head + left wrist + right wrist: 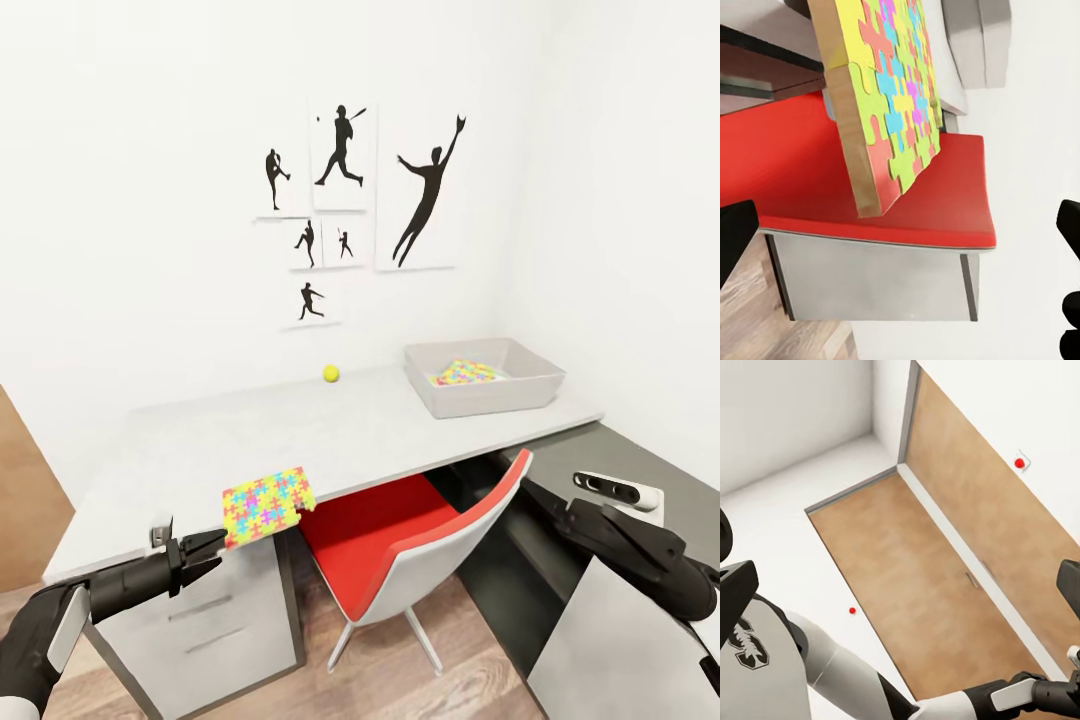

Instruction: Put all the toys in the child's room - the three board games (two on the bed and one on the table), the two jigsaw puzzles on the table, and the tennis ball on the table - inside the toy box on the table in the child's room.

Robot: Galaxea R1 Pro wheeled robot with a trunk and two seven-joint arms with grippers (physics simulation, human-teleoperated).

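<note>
- Bright yellow, pink, blue and green: the jigsaw puzzle lies at the front edge of the table, overhanging it a little, above the drawers, left of the red seat of the chair; in my left wrist view the same puzzle shows its brown backing edge-on, with the red seat behind it.
- My left gripper sits just beside the puzzle's near left corner; its dark fingertips stand apart, and the wrist view shows the fingers wide at either side with nothing held between them; I cannot tell whether a tip touches the sheet.
- The second jigsaw puzzle lies inside the toy box, tilted against the tray's slope; the toy box stands at the far right end of the table.
- The tennis ball rests on the table near the wall, left of the toy box and well apart from the front puzzle.
- My right gripper hangs low to the right, off the table, past the chair; I cannot tell its opening; its wrist view looks at a brown wooden door and white walls.
</note>
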